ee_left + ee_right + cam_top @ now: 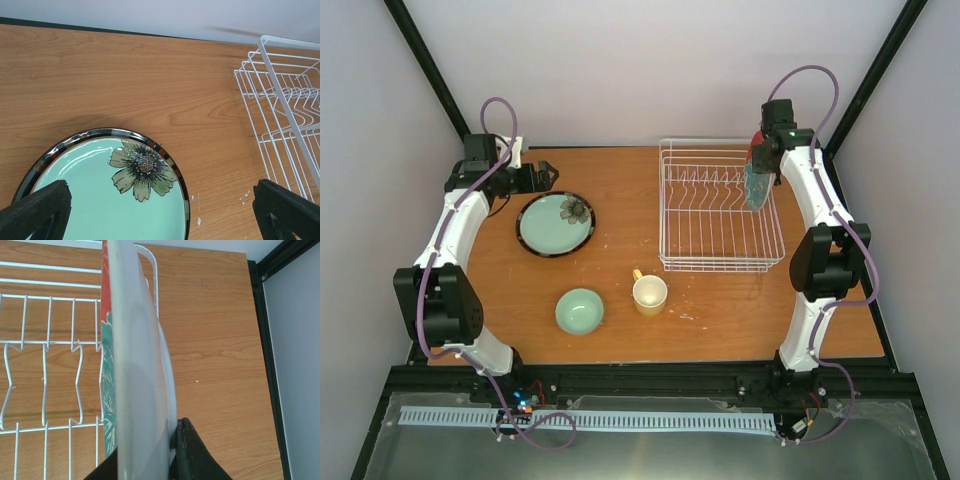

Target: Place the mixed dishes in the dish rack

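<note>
from up top, the wooden table [720, 315] has the white dish rack [720, 266] on its right half, toward the back. the right gripper [761, 158] is at the rack's far right end. its jaws are squeezed tight on the rim of the red plate [756, 182]. the plate stands up on its edge at the rack's right end, and its low edge is down among the wires there. the left gripper [544, 178] is at the back left of the table. its jaws are spread wide, with nothing in them. just beside it lies the mint-green plate [556, 224], flat on the wood, with a dark rim. the small green bowl [580, 311] sits near the front, open side up. the cream-yellow mug [649, 295] stands to the right of the bowl, close to the rack's front left corner. plate, bowl and mug are all outside the rack.

in the left wrist view, two black fingers [36, 212] stick up from the bottom corners, far apart. the mint-green plate is below them, and it has a flower painted on it. the fingers hang above it and do not touch it. a corner of the rack shows on the right, apart from the plate.

in the right wrist view, the red plate is seen from its thin edge, going straight up the middle. a dark finger [192, 457] presses on its pale back. the red and teal side faces left, toward the rack's wire slots. i cannot tell if the plate sits in a slot.
</note>
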Robot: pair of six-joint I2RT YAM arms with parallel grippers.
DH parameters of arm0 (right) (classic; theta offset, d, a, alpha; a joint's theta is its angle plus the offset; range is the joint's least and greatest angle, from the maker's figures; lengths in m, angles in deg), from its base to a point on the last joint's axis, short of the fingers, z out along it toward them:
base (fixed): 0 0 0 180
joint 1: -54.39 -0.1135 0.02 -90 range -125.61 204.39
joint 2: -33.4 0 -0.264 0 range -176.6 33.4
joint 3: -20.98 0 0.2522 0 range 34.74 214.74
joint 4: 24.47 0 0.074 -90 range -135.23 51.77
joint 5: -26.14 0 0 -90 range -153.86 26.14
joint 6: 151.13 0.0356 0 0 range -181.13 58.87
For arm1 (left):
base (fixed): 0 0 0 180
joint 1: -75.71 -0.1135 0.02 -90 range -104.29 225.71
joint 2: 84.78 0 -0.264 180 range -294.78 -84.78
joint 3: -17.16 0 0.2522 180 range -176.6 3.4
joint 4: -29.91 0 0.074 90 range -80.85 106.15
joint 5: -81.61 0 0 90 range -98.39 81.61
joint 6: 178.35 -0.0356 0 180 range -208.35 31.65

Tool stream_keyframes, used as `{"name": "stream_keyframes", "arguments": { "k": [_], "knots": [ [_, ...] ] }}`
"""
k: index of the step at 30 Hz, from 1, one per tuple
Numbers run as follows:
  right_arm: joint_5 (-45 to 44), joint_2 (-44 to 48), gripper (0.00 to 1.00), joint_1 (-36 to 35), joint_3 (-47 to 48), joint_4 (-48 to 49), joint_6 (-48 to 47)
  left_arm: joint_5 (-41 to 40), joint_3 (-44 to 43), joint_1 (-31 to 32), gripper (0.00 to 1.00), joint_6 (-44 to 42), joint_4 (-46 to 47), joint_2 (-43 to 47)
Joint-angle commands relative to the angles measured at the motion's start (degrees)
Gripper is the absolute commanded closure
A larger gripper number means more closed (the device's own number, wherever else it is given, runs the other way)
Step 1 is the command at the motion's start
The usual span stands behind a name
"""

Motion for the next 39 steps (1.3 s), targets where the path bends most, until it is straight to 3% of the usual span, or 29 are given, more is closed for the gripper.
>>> {"name": "stream_keyframes", "arguments": {
  "k": [1, 6, 11, 16, 19, 31, 39],
  "knots": [
    [0.2, -1.3, 0.97, 0.3, -1.0, 1.1, -0.1, -0.7, -2.6, -0.4, 0.00, -1.7, -1.0, -0.9],
    [0.5, -2.0, 0.84, 0.3, -2.0, 0.6, -0.2, -1.0, -2.5, -0.4, 0.00, -1.9, -1.3, -0.5],
    [0.4, -2.4, 0.79, 0.3, -2.6, 0.2, -0.2, -1.2, -2.1, -0.4, 0.00, -1.9, -1.5, -0.3],
    [-0.6, -1.9, 0.50, 0.3, -2.6, 0.0, 0.2, -1.5, -2.0, -0.4, 0.00, -2.1, -1.9, -0.2],
    [-2.1, -0.5, 0.44, 0.3, -2.7, -0.1, 0.6, -2.3, -1.9, -0.5, 0.00, -2.5, -2.9, -0.3],
    [-10.9, 14.9, 0.37, 0.3, -1.6, 4.9, 0.1, 4.7, 4.0, -7.0, 0.00, -3.0, -3.6, 0.6],
    [-6.9, 23.4, 0.38, -2.3, -5.6, 7.0, -0.3, 7.2, 12.1, -7.0, 0.01, -3.3, -2.4, -1.1]
  ]
}}
